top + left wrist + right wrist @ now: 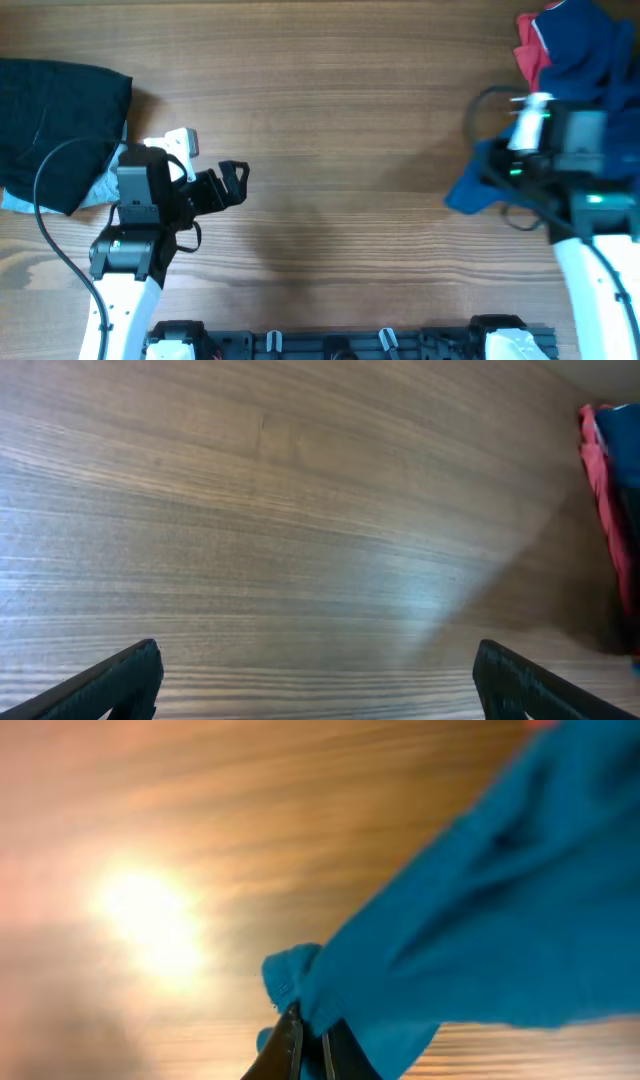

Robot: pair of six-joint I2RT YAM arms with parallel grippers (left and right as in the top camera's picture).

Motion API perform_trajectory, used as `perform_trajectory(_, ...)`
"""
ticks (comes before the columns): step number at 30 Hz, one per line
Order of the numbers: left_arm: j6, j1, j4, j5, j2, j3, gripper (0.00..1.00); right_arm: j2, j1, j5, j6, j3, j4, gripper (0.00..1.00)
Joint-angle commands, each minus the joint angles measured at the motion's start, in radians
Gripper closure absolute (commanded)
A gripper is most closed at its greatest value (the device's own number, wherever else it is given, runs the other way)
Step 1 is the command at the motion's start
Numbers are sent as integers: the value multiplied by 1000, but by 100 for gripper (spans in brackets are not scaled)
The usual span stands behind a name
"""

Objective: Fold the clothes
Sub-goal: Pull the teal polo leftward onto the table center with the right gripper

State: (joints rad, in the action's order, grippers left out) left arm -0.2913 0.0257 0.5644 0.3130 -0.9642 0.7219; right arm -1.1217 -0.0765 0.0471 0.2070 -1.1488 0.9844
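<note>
Pinching a fold of the shirt (480, 920) in the right gripper (308, 1025), clamped tight; holding the left gripper (315, 665) spread wide above the table (300, 510).

No legible text, labels or numbers, wrist views perhaps too blurred

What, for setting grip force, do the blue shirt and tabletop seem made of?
The blue shirt: soft matte fabric, probably knit; it drapes in limp folds. The tabletop: wood or wood-look laminate, smooth, slightly glossy; grain lines and glare show.
</note>
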Motion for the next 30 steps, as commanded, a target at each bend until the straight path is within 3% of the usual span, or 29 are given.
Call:
perform_trajectory(1, -6, -5, 17, 9, 1, 21, 0, -51, -215, 44, 7, -8, -10, 96)
perform_trajectory(5, -6, -5, 25, 9, 1, 21, 0, -165, -405, 43, 47, -8, -71, 96)
perform_trajectory(13, -6, -5, 32, 9, 1, 21, 0, -383, -623, 42, 80, -8, -368, 94)
perform_trajectory(16, -6, -5, 32, 9, 1, 21, 0, -382, -621, -50, 107, -9, -385, 55)
perform_trajectory(18, -6, -5, 31, 9, 1, 21, 0, -338, -583, -193, 211, -14, -344, 11)
perform_trajectory(19, -6, -5, 31, 9, 1, 21, 0, -308, -553, -233, 245, -16, -327, 0)
perform_trajectory(24, -6, 26, 19, 45, 1, 21, 0, -137, -333, -243, 248, -17, -255, 0)
perform_trajectory(30, -93, 234, -49, 45, -84, 21, 0, -54, -24, -249, 212, -17, -26, 0)
